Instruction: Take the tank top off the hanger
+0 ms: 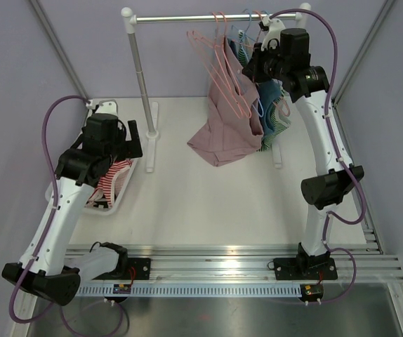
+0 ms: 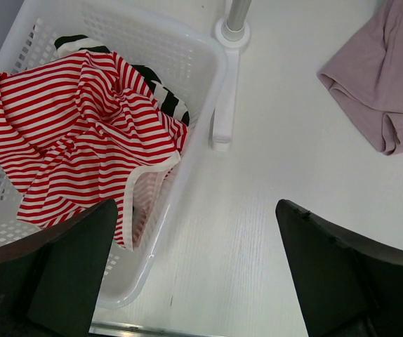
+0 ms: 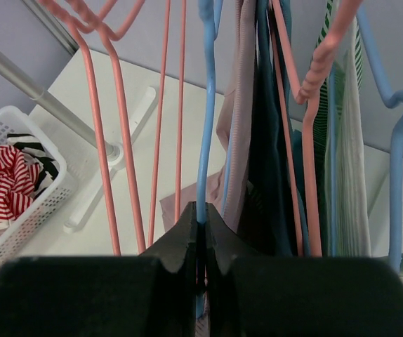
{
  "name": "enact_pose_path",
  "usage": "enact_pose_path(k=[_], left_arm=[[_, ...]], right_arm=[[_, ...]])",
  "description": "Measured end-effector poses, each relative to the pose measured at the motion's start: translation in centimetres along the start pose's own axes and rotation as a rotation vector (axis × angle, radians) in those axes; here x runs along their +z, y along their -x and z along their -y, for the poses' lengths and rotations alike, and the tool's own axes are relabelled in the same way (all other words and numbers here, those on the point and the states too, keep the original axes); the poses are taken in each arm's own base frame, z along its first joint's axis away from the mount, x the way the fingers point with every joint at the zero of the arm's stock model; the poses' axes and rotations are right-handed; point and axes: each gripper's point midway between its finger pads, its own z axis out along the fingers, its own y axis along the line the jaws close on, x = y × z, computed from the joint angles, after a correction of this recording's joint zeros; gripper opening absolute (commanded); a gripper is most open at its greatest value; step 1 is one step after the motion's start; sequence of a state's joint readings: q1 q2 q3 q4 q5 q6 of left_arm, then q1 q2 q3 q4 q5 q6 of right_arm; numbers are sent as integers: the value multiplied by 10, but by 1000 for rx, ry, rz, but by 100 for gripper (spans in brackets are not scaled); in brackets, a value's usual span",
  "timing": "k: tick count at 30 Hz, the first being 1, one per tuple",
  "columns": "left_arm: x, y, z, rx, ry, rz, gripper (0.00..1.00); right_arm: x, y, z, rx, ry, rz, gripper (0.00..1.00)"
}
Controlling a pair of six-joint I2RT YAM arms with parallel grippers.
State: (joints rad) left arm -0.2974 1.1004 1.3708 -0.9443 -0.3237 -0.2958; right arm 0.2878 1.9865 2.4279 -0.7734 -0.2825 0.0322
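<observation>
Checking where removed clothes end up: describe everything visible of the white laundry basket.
The white perforated plastic basket is rectangular with rounded corners and stands upright on the white table, close beside the rack's white foot. A red-and-white striped garment lies in it, just inside the rack-side rim; a black-and-white striped piece lies underneath. The open left claw hangs above it.

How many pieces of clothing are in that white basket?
2 that show: a red-and-white striped top lying uppermost in the white basket, and a black-and-white striped garment mostly covered by it. More could be hidden beneath.
</observation>
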Motion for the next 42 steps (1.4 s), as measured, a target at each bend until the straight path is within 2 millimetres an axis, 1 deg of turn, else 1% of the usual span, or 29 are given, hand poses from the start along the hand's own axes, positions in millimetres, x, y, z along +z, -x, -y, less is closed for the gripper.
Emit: enact_pose_path(k=[5, 8, 15, 16, 19, 25, 27, 30, 34, 37, 38, 42], left_arm=[[-10, 7, 13, 19, -40, 27, 99], [-18, 14, 22, 24, -64, 48, 99], [-47, 37, 43, 28, -135, 117, 99], [-52, 44, 48, 28, -150, 132, 99], [-63, 53, 63, 44, -199, 154, 99], [-94, 81, 116, 99, -366, 248, 99], [-105, 92, 135, 110, -421, 287, 99], [-117, 109, 163, 126, -493, 343, 99], [-127, 128, 199, 141, -591, 412, 99], [-133, 138, 225, 148, -681, 452, 99], [-135, 139, 233, 153, -713, 462, 99], [-143, 142, 269, 176, -858, 493, 99]], right_arm=[[-7, 10, -4, 22, -1, 27, 0], [-18, 19, -8, 20, 0, 52, 0], [-61, 52, -22, -4, 5, 143, 0], [-68, 56, -25, -8, 6, 156, 0], [-87, 61, -29, -16, -1, 175, 0], [-135, 48, -36, -20, -29, 168, 0], [-153, 39, -40, -19, -34, 162, 0], [-179, 30, -46, -21, -37, 159, 0], [-214, 18, -57, -21, -31, 158, 0], [-247, 7, -68, -10, -14, 166, 0], [-252, 5, -70, -9, -11, 168, 0], [-295, -3, -90, 3, 33, 203, 0]])
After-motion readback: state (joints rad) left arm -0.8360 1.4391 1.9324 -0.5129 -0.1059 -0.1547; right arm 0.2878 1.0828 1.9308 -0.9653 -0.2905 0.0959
